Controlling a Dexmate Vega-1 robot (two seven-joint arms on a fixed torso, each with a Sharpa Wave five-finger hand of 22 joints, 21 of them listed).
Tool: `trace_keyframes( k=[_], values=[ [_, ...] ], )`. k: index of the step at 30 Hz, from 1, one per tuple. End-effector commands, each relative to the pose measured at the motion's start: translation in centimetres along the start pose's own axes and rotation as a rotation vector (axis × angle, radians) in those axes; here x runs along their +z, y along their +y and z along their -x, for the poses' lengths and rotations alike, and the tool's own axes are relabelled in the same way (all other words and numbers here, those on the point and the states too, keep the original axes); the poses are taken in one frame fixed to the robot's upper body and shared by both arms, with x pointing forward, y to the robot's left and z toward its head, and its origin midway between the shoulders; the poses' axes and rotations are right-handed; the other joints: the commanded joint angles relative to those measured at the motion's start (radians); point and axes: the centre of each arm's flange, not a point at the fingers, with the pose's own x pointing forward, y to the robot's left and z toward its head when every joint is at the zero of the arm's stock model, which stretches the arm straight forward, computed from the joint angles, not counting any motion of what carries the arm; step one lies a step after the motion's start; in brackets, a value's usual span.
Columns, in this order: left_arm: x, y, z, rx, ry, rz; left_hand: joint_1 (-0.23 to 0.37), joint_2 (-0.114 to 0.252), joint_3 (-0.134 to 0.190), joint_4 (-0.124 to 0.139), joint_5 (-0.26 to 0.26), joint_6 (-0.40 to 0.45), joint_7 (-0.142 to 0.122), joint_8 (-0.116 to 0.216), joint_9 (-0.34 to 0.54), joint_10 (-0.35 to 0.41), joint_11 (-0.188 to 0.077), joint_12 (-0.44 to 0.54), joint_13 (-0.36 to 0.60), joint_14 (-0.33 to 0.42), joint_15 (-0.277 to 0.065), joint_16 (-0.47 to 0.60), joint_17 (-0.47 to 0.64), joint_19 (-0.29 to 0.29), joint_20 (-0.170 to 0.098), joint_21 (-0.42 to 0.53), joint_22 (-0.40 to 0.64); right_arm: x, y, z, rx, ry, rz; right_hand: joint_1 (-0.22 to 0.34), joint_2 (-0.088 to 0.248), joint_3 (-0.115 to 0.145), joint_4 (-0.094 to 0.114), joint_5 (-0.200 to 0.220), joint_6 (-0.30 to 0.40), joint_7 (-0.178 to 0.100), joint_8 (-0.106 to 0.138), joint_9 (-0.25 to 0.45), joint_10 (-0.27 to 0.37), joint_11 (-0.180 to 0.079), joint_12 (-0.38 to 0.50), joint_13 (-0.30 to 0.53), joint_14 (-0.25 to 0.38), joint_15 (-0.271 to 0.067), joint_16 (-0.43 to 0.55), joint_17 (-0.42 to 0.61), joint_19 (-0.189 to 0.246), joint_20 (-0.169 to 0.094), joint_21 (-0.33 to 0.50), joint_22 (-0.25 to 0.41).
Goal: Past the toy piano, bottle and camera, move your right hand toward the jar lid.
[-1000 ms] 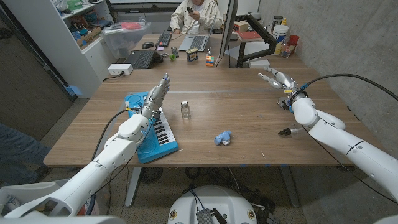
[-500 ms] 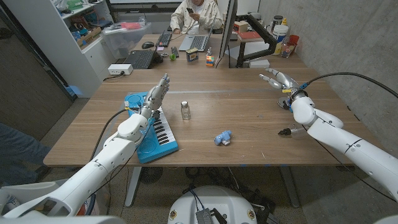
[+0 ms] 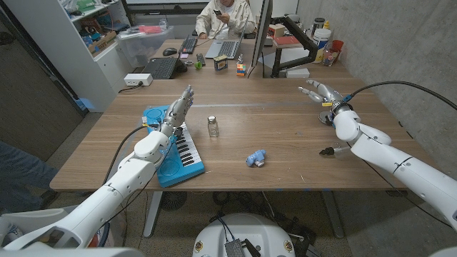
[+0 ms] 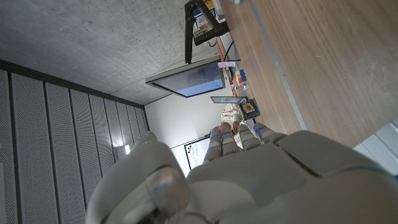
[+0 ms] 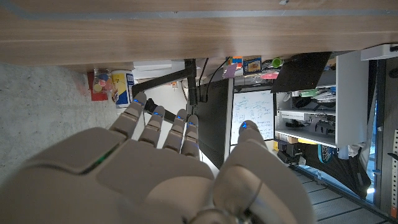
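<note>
Right hand: the right hand (image 3: 319,91) hovers over the far right of the wooden table (image 3: 285,135), fingers spread and extended, holding nothing.
Left hand: the left hand (image 3: 180,108) stands raised above the toy piano (image 3: 173,148), fingers straight and together, gripping nothing.
Task things: left of the right hand sit the small glass bottle (image 3: 212,126) just beside the toy piano, and nearer the robot a small blue object (image 3: 256,158). A small dark object (image 3: 327,150) lies beside the right forearm; whether it is the jar lid cannot be told.
Wrist views: the right wrist view shows the palm of the right hand (image 5: 174,168) with its fingers (image 5: 186,134) fanned apart over the table edge; the left wrist view shows the palm of the left hand (image 4: 249,174) and a monitor (image 4: 189,79) beyond.
Room: behind the table, a person (image 3: 225,16) sits at a desk with laptops (image 3: 227,48); shelves (image 3: 89,28) stand at far left.
</note>
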Motion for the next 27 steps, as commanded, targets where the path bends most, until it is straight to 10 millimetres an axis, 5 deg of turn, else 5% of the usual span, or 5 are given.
trace_keyframes(
  k=[1,27],
  values=[
    [-0.12,0.06,0.04,0.001,0.007,0.001,0.007,-0.001,-0.006,0.003,0.005,0.007,0.001,0.001,0.003,-0.003,-0.001,0.007,0.006,-0.004,0.000,0.005,0.005,-0.004,0.007,0.009,0.004,-0.77,0.26,-0.18,0.015,0.046,0.031,0.007,0.004,0.003,-0.003,0.007,0.002,-0.010,0.003,0.002,-0.010,-0.007,-0.001,0.005,-0.006,0.004,0.004,0.002,-0.002,-0.005,0.006,0.003],
    [0.07,0.58,-0.54,-0.008,0.010,-0.001,0.009,0.002,-0.009,0.003,0.005,0.008,-0.001,0.001,0.003,-0.001,-0.007,0.007,0.006,-0.002,0.003,0.005,0.005,-0.006,0.017,0.009,0.004,-1.47,-0.15,0.11,0.029,0.120,0.132,-0.002,-0.003,-0.005,-0.001,0.005,-0.006,-0.043,0.002,0.002,-0.043,-0.017,-0.008,0.004,-0.043,0.005,0.001,0.002,-0.034,0.021,0.003,0.004]
  ],
)
